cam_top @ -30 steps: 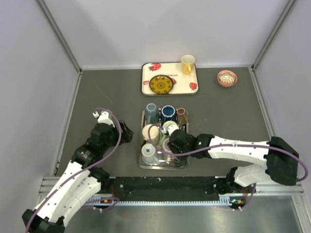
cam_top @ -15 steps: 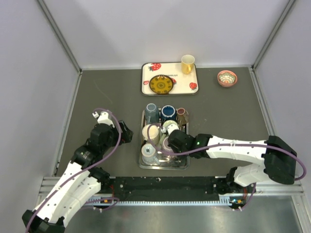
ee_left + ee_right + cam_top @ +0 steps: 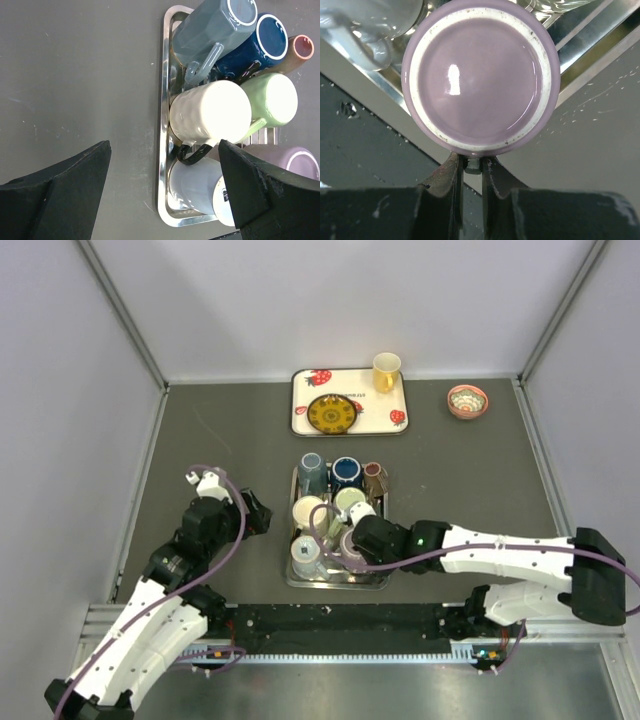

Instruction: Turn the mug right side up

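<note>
Dark table; mugs are packed in a tray. The purple mug is seen base-up at the tray's near-right corner, not yet turned. The right claw is clamped on it. The left claw is held wide apart left of the tray, empty. Lift and flip are judged outstanding.

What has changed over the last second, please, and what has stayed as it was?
The right gripper has pulled slightly toward the near edge, its arm rising slightly, fingers pinched shut at the lilac mug's edge, apparently gripping it; the mug has hardly moved. The left gripper, open, the other mugs, the metal tray and the strawberry tray stayed put.
</note>
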